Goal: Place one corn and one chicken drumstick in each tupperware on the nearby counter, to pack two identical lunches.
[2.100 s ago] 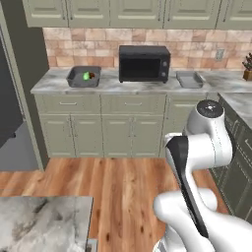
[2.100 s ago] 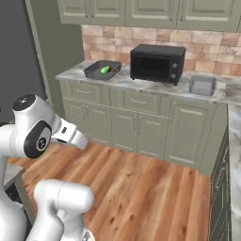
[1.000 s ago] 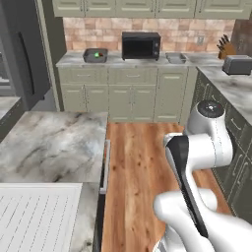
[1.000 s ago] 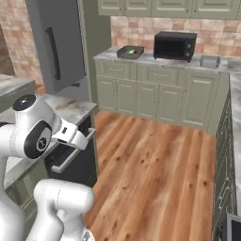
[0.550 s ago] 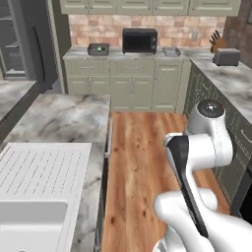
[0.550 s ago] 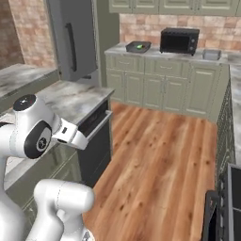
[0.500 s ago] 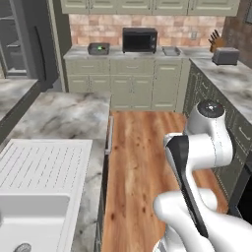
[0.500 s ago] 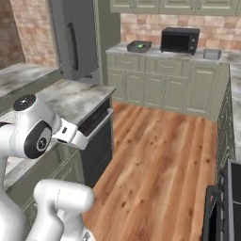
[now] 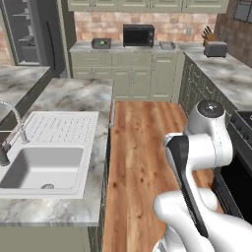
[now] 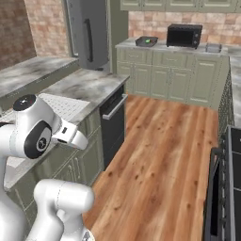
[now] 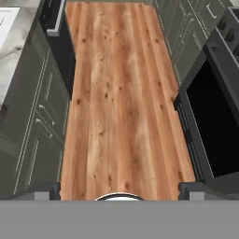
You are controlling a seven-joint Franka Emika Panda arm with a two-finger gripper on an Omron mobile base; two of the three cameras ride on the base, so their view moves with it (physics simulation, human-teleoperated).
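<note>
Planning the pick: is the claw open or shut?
Open: in the hand view the claw's two fingertips stand far apart, nothing between them.

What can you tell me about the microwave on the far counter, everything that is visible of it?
The microwave is a black box with a dark glass door, shut as far as one can tell. It stands upright on the marbled counter, against the brick wall, between a dark tray holding something green and a grey tupperware.

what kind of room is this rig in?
A home-style kitchen, rendered. Signs: a white sink set in a marbled island, a black microwave on the far counter, and a tall grey fridge.
</note>
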